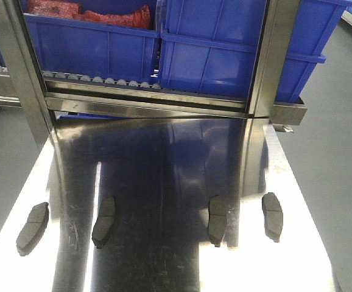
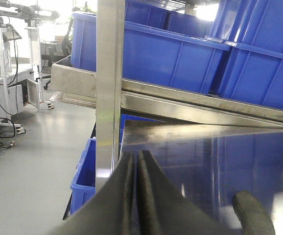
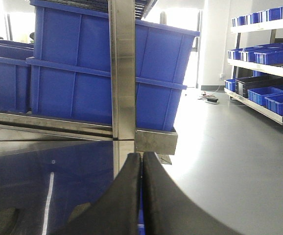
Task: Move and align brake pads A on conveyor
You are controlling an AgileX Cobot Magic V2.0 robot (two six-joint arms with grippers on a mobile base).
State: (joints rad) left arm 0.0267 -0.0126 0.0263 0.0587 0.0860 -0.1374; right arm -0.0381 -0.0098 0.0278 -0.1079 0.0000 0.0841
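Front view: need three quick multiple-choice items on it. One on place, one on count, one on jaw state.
1. The brake pads lie on:
A. the steel table
B. a wooden pallet
C. a cardboard box

2. Pads showing in the front view:
A. two
B. four
C. six

3. On the left gripper, the jaws are:
A. wide open
B. closed together, empty
C. clamped on a pad

Answers:
1 A: every pad rests flat on the shiny steel top.
2 B: four pads sit spaced in a row across it.
3 B: the left wrist view shows the jaws meeting with nothing between them.
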